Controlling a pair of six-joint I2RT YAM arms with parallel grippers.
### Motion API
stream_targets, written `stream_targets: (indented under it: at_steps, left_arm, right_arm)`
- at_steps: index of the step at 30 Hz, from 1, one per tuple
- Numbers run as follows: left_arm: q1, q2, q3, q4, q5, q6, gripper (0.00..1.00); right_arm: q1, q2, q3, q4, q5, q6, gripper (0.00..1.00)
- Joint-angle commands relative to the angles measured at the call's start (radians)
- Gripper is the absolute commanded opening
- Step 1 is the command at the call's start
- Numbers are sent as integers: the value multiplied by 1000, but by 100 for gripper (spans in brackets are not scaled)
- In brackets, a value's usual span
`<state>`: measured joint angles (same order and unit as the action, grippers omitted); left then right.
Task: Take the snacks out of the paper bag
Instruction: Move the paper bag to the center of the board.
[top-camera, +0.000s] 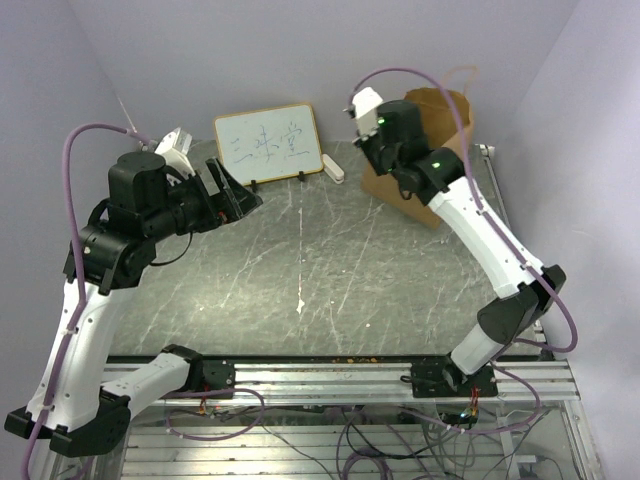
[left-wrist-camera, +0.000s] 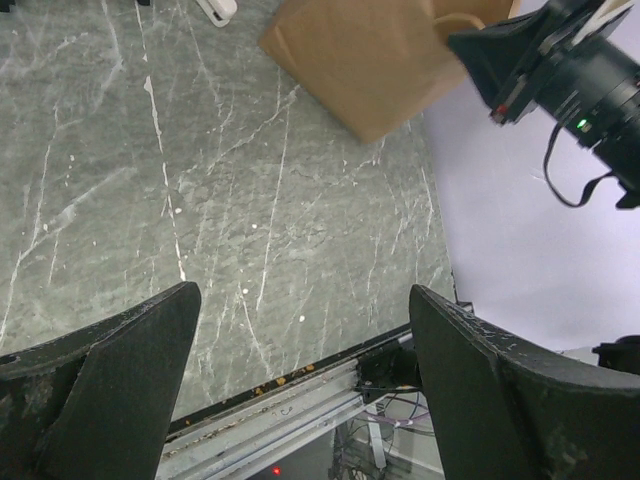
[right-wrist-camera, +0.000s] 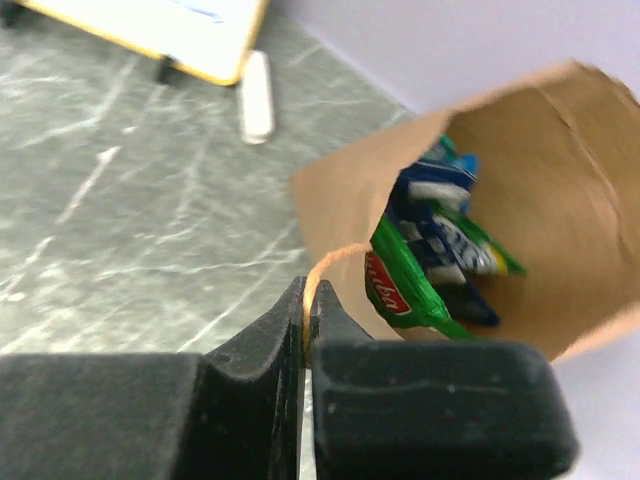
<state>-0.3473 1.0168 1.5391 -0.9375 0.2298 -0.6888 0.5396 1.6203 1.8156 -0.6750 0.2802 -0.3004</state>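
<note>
The brown paper bag (top-camera: 440, 130) stands at the back right of the table. It also shows in the left wrist view (left-wrist-camera: 370, 60) and in the right wrist view (right-wrist-camera: 560, 190), mouth open. Inside lie the snacks (right-wrist-camera: 440, 240): green, blue and white shiny packets. My right gripper (right-wrist-camera: 307, 300) is shut on the bag's thin twisted paper handle (right-wrist-camera: 335, 258) beside the bag's mouth (top-camera: 365, 140). My left gripper (left-wrist-camera: 300, 340) is open and empty, held above the table's left side (top-camera: 235, 195), well away from the bag.
A white framed board with writing (top-camera: 268, 143) stands at the back centre, a small white object (top-camera: 335, 172) beside it. The grey marble table (top-camera: 300, 270) ends at a metal rail (top-camera: 330, 375) near the arm bases. Purple walls close in at back and right.
</note>
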Motion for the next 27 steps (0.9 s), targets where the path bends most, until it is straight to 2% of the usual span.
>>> stream_targets:
  at_steps: [1, 7, 9, 12, 14, 17, 20, 23, 27]
  left_arm:
    - [11, -38, 3, -27, 23, -13, 96]
    - [11, -60, -4, -42, 26, -68, 96]
    - [11, -72, -11, -40, 26, -101, 96]
    - [11, -90, -22, -45, 18, -149, 96]
    - [11, -109, -31, -48, 14, -187, 96]
    - [11, -142, -55, -46, 14, -258, 96]
    - [11, -167, -77, -50, 39, -349, 96]
    - [11, -185, -78, -24, 58, -433, 96]
    - [11, -198, -96, 16, 86, -502, 96]
  right_arm:
    - [166, 49, 128, -213, 138, 203, 0]
    - [393, 204, 375, -436, 171, 436, 0]
    - [477, 249, 449, -472, 180, 495, 0]
    - [542, 288, 515, -471, 101, 590, 0]
    - [546, 279, 493, -421, 11, 634, 9]
    - [544, 219, 411, -338, -72, 663, 37]
    - [543, 131, 360, -305, -86, 653, 56]
    - [535, 39, 304, -287, -50, 638, 71]
    - [486, -74, 192, -233, -19, 633, 80]
